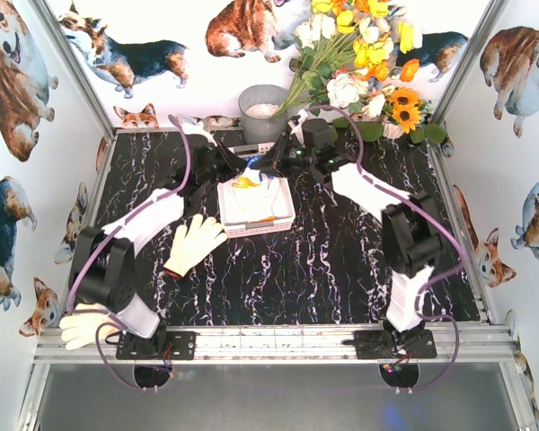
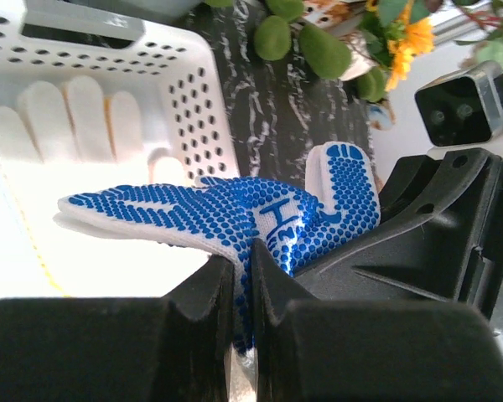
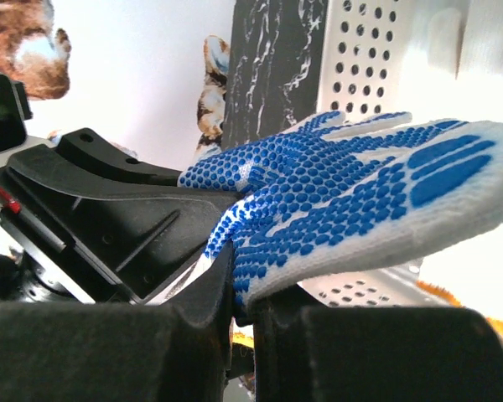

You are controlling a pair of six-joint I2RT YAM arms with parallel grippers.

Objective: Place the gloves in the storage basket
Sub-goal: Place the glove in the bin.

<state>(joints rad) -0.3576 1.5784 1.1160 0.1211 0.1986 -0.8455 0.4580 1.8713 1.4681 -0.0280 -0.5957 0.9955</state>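
Left tool [image 2: 243,278], right tool [image 3: 239,295] both clamped on blue-dotted glove [image 2: 226,218] at storage basket [image 2: 193,109] 12 o'clock rim. Best: bring inward over white glove [image 2: 71,138] inside, release together.

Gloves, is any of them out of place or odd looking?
Yes. The left gripper and right gripper both pinch one blue-dotted glove at the basket. A white glove lies far off at the near left corner, over the rail.

On my left wrist view, the blue-dotted glove [image 2: 235,222] vanishes at its lower edge into the left gripper [image 2: 241,276], and the storage basket [image 2: 193,109] runs off the top and left. From above, a cream glove [image 1: 79,325] lies partly under my left arm [image 1: 117,269].
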